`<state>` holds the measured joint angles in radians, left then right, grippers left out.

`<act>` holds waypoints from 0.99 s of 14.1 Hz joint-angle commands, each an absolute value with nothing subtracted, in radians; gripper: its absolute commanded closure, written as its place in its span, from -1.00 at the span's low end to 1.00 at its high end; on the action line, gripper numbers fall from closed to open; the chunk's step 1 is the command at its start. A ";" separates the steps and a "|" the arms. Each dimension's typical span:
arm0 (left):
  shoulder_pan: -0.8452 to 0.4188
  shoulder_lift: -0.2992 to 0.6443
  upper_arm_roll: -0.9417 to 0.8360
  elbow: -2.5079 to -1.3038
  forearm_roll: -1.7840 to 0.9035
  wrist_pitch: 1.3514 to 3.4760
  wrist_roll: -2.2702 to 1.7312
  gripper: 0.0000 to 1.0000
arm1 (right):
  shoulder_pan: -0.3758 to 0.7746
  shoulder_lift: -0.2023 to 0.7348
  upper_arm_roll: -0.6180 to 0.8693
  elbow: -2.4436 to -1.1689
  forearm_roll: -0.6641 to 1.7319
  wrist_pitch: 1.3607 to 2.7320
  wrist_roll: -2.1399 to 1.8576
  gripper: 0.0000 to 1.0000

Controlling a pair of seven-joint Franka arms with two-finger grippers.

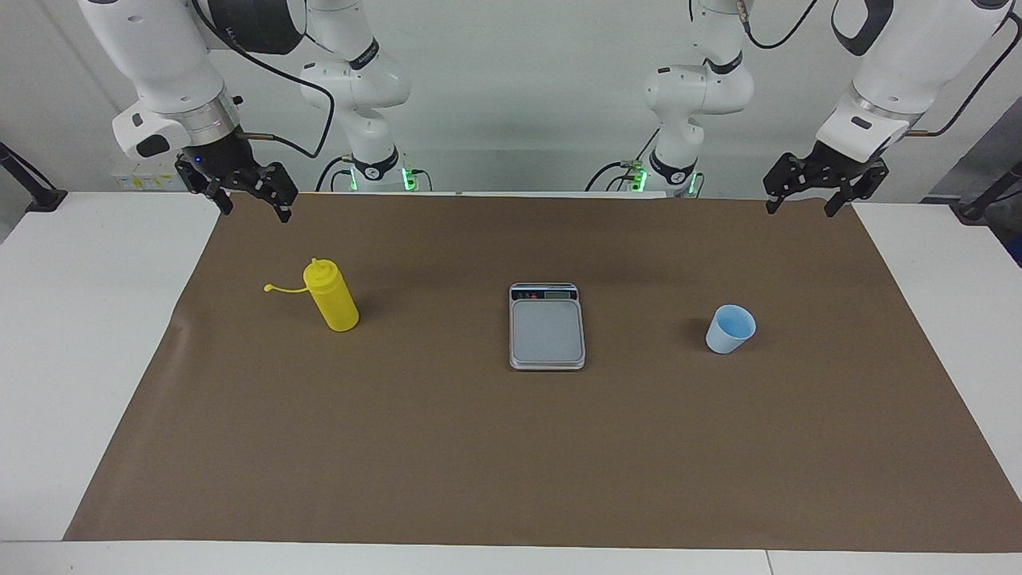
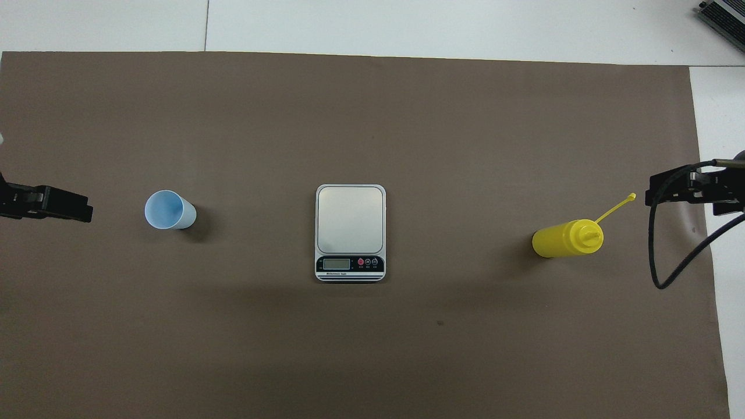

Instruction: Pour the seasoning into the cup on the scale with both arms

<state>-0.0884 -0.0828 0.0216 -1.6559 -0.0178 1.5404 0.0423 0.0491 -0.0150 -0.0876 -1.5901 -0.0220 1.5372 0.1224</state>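
The seasoning (image 1: 333, 297) is a bright yellow, smooth plastic squeeze bottle, cylindrical with a conical nozzle; it stands upright on the mat toward the right arm's end of the table, its thin cap strap sticking out sideways. The scale (image 1: 547, 326) is a flat silver-grey rectangle with rounded corners, a matte grey plate and a dark display strip on the end nearer to the robots; it lies at the middle of the mat with nothing on it. The cup (image 1: 730, 328) is small, pale blue plastic, tapered to a wider rim, upright toward the left arm's end, well apart from the scale.

All 3 sit in a row on a dull brown paper-like mat (image 1: 511, 463) spread over a white table (image 1: 72, 335). A plain white wall (image 1: 527, 80) rises at the robots' end.

The right gripper (image 1: 254, 203) hangs over the mat's edge near the bottle, fingers spread, holding nothing. The left gripper (image 1: 802, 204) hangs over the mat's corner at the cup's end, fingers likewise spread and empty.
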 commanded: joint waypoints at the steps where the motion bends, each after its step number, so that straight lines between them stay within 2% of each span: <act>1: -0.101 -0.117 0.025 -1.697 0.009 1.569 0.052 -1.00 | 0.041 -0.025 -0.084 -1.592 -0.023 1.525 0.101 -1.00; 14: -0.101 -0.132 0.023 -1.736 0.008 1.617 0.041 -1.00 | 0.041 -0.025 -0.083 -1.592 -0.023 1.525 0.101 -1.00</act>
<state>-0.0885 -0.0912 0.0186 -1.6759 -0.0173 1.5687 0.0424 0.0491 -0.0150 -0.0876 -1.5901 -0.0220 1.5372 0.1224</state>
